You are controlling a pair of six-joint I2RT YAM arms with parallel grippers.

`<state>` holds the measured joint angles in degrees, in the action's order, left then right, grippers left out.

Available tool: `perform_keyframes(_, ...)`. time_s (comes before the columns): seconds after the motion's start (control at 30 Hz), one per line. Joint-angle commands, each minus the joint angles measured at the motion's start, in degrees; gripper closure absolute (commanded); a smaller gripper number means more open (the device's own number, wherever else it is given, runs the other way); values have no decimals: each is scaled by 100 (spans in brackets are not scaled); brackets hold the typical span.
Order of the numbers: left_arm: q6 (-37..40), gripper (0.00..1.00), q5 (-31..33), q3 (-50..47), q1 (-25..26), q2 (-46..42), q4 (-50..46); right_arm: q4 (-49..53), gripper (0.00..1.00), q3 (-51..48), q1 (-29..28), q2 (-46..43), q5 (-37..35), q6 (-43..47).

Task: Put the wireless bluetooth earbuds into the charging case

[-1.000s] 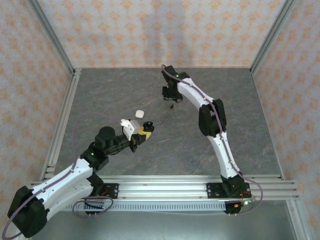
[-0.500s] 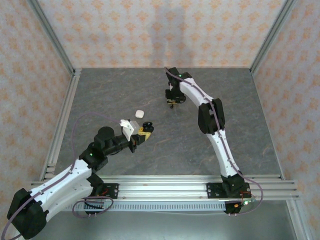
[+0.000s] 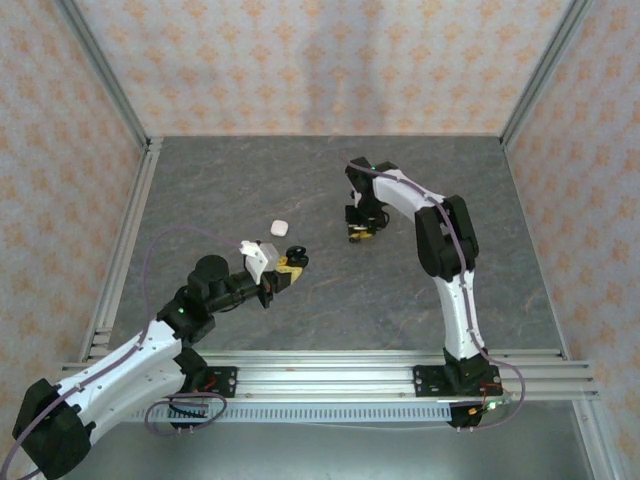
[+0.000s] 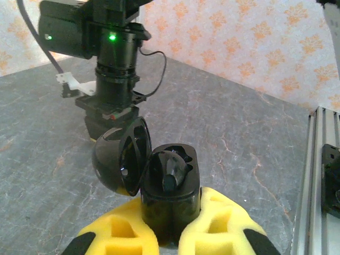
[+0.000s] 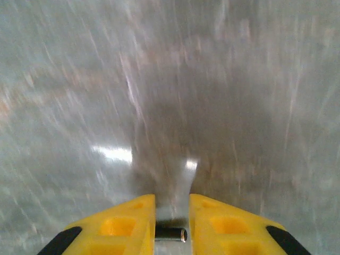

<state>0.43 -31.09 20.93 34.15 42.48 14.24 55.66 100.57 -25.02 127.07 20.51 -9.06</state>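
Left gripper clamps the open black charging case; I judge one black earbud seated, the neighbouring slot empty. Right gripper hangs apart from the case, jaws narrow; I cannot tell its load.

Grey stone-look tabletop across the upper part, all streaky and smeared, so no fine detail to pick out tbh. Darker smudge of shadow down the middle, with a couple of bright glare patches either side of its lower end. Down at the bottom edge, jaws nearly together: two chunky yellow pads with square recesses, black at the outer corners. Wedged across the narrow gap, a small dark shiny cylinder, lying sideways, seemingly touching both pads. Too blurry to call what exactly.
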Motion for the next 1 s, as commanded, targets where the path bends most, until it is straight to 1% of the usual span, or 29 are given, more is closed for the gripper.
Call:
perform_keyframes(0.0,-66,100,-38,201,53,-134,-64,-22,76,-712,-41,-636,422,-382)
perform_keyframes(0.07,-84,100,-5,194,73,-184,-93,-281,74,-1156,-91,-984,702,-625)
perform_keyframes(0.13,-87,100,41,186,92,-239,-131,-679,71,-1630,-132,-1356,1154,-947)
perform_keyframes(0.2,-93,100,77,170,101,-289,-148,-903,69,-1905,-130,-1642,1383,-1142)
perform_keyframes(0.27,-91,100,91,166,109,-325,-169,-855,66,-1931,-120,-1823,1278,-1144)
perform_keyframes(0.37,-94,100,95,175,115,-354,-223,-531,66,-1687,-120,-1882,679,-919)
perform_keyframes(0.43,-100,100,98,177,125,-378,-236,-310,69,-1452,-105,-1756,333,-757)
perform_keyframes(0.57,-130,100,110,166,142,-449,-296,-46,79,-1152,-103,-1279,-6,-586)
perform_keyframes(0.63,-147,100,145,152,152,-515,-358,-23,84,-1156,-100,-1062,-200,-489)
perform_keyframes(0.77,-186,100,242,31,163,-634,-328,-3,91,-1251,-107,-718,-676,-210)
perform_keyframes(0.87,-188,100,287,8,163,-675,-325,-232,92,-1599,-109,-788,-566,-124)
perform_keyframes(0.97,-161,100,339,1,165,-647,-308,-559,92,-2046,-114,-966,-123,-108)
